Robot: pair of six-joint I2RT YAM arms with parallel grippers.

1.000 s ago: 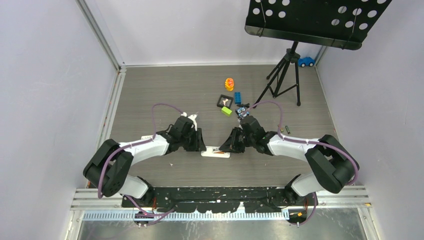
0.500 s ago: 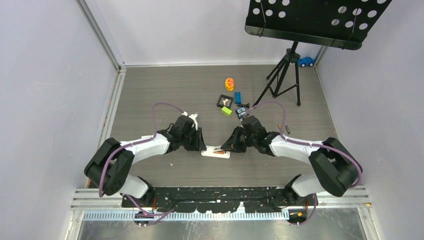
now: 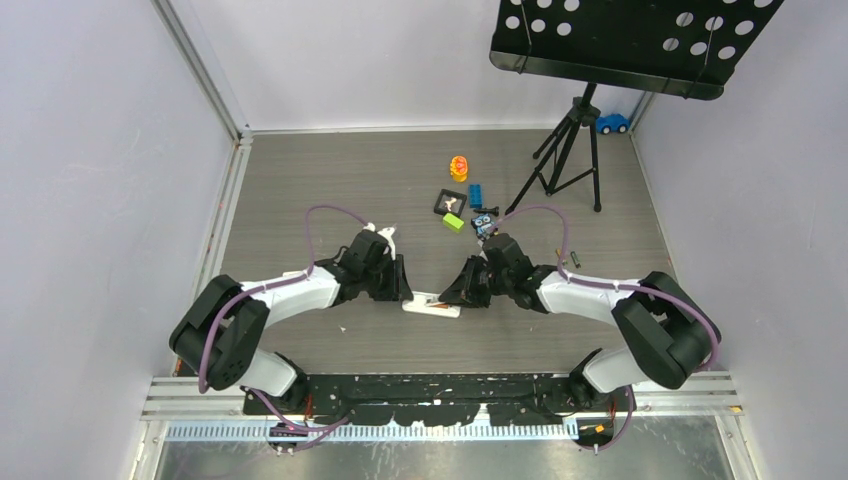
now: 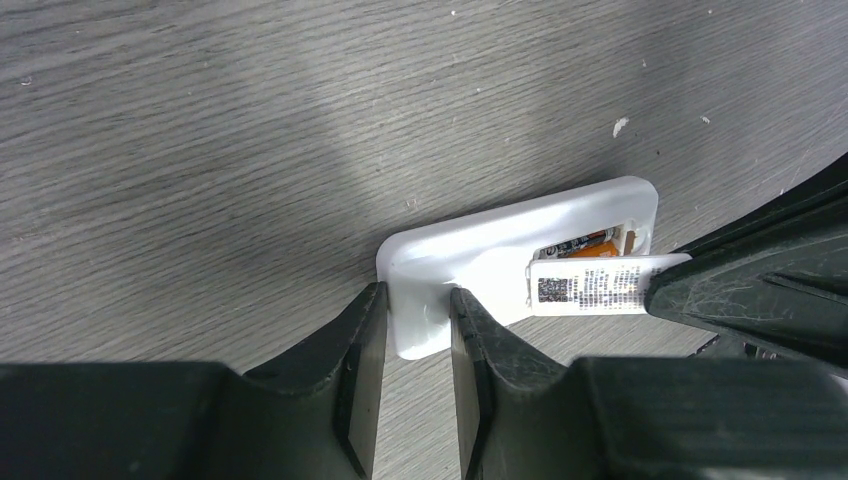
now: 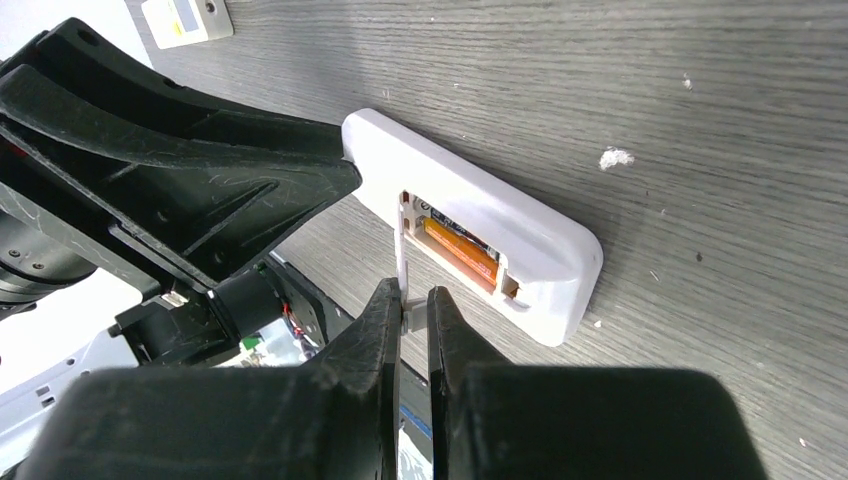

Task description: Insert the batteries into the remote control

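The white remote control (image 3: 432, 303) lies back up on the table between my two grippers. My left gripper (image 4: 417, 300) is partly open, its fingertips resting on the narrow end of the remote control (image 4: 470, 250). In the open recess lies an orange battery (image 5: 460, 250), also seen from the left wrist (image 4: 588, 243), with a darker battery behind it. My right gripper (image 5: 412, 300) is shut on the edge of a thin white battery cover (image 5: 402, 262), held upright over the recess. The cover's labelled face (image 4: 590, 285) shows in the left wrist view. A loose battery (image 3: 576, 259) lies by my right forearm.
A black music stand's tripod (image 3: 570, 160) stands at the back right, its perforated desk (image 3: 630, 40) overhead. Small toys sit behind the grippers: an orange figure (image 3: 459, 167), a blue brick (image 3: 475, 195), a black tray (image 3: 450, 203), a green block (image 3: 454, 222). Far right is a blue car (image 3: 612, 123).
My left gripper has closed a little on the remote's end. My right gripper with the cover has edged slightly left toward the recess.
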